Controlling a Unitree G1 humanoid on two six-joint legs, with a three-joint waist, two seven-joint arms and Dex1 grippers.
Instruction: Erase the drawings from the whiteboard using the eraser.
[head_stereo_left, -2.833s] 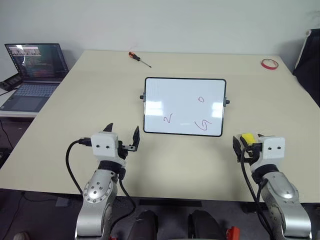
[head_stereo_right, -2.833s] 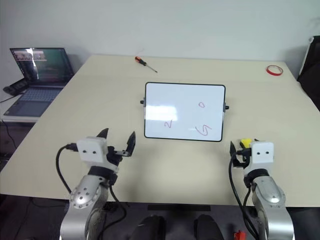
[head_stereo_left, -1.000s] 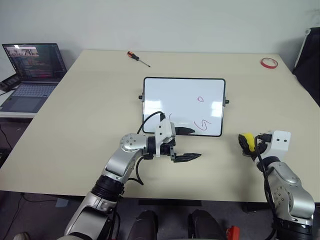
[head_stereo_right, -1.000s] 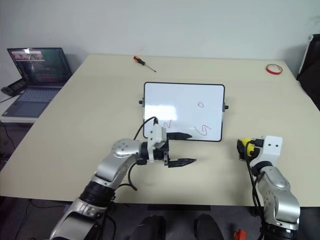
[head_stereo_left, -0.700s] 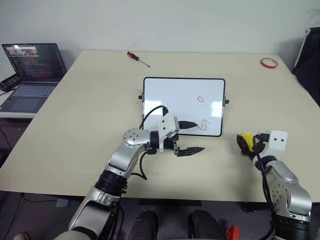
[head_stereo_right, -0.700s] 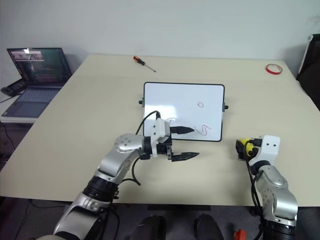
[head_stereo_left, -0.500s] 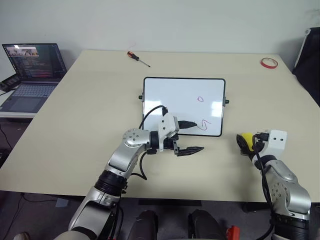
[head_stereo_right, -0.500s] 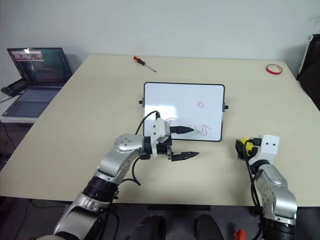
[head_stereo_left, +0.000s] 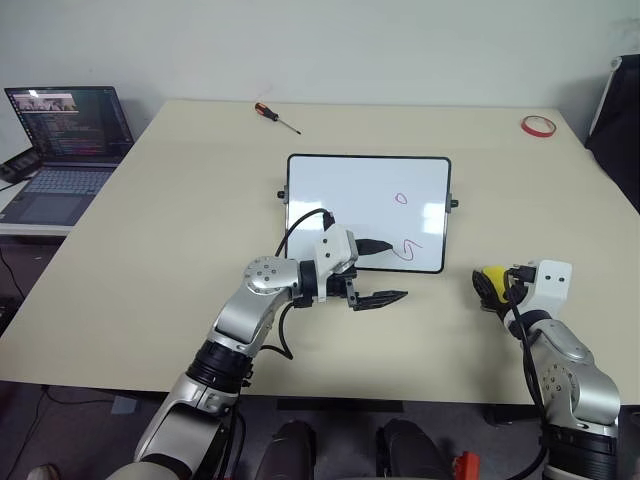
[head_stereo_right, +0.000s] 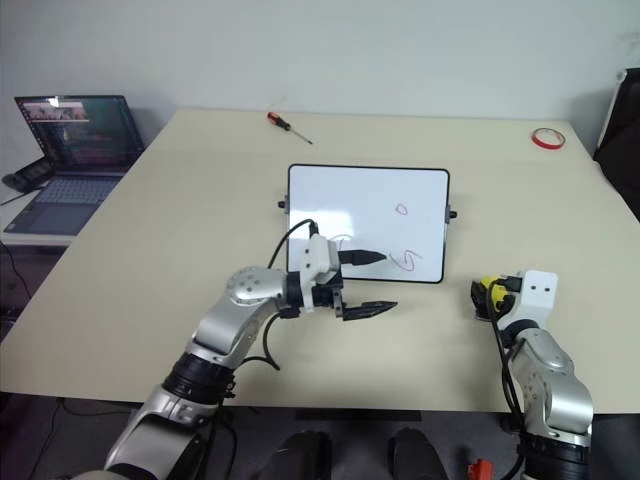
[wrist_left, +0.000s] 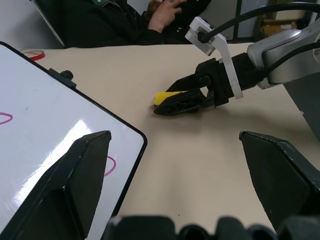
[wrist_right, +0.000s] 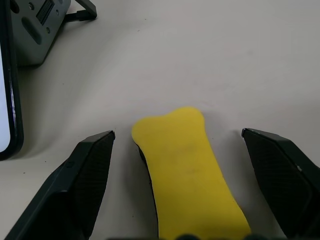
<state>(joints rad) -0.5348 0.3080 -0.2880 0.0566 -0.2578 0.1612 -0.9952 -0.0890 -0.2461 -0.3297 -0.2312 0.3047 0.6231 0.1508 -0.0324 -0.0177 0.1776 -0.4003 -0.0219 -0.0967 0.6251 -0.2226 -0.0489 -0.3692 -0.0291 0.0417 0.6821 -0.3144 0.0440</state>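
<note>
Lining up: right gripper (wrist_right: 175, 150) sits with fingers spread wide either side of the yellow eraser (wrist_right: 187, 175), which lies on the table (head_stereo_left: 180, 200) near its front right corner, not clamped.
Left gripper (head_stereo_left: 385, 272): fingers apart, empty, hovering by the whiteboard's (head_stereo_left: 340, 190) front edge.
Drawings (head_stereo_left: 407, 247): red marks unwiped.
Tip: centre the eraser between the fingers, close squarely, then lift.
Watch: nudging it sideways.

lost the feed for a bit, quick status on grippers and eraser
Both grippers open: left gripper at white black-framed whiteboard edge. Right gripper straddles yellow block eraser, ungripped. Red squiggle drawings remain.
</note>
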